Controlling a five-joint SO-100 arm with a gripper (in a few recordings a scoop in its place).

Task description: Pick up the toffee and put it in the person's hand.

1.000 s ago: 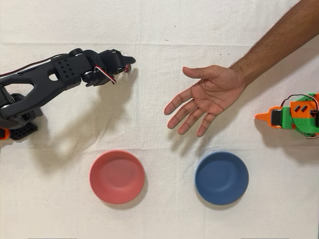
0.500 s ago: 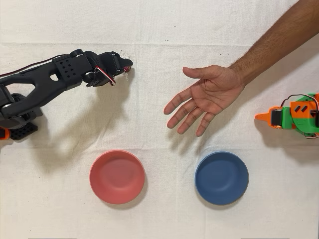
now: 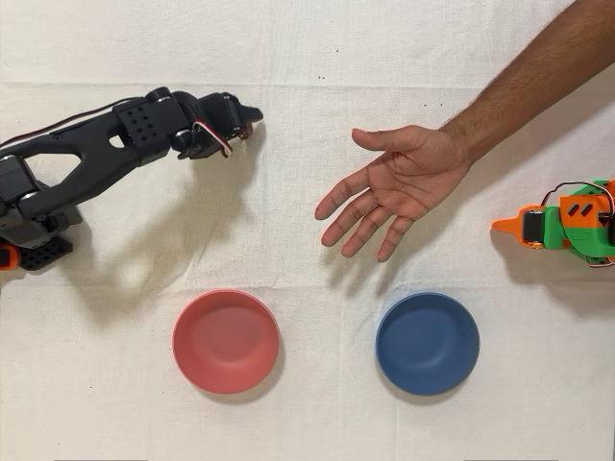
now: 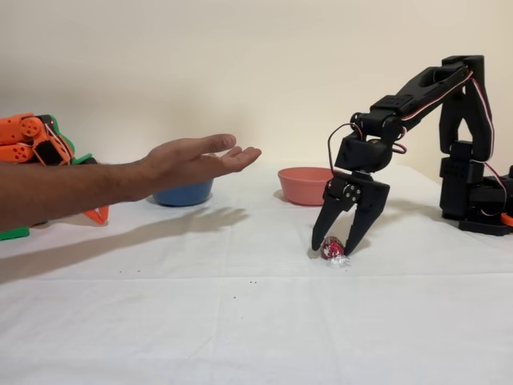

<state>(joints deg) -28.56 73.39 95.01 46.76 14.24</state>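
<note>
Grasp step: the gripper [image 4: 337, 243] stood with fingers apart astride the toffee [image 4: 332, 249]; closing came next, the person's hand [image 3: 389, 192] at three o'clock.

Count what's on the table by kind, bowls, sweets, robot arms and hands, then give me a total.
Bowls: 2, the pink bowl and the blue bowl
Sweets: 1, the toffee
Robot arms: 2, the black arm and the idle orange arm
Hands: 1, the person's hand
Total: 6

matt white cloth [image 3: 317, 403], smooth matt pink bowl [image 3: 226, 341], crinkly clear toffee [image 4: 332, 249] wrapper, matt blk plastic arm [image 4: 417, 88]
</note>
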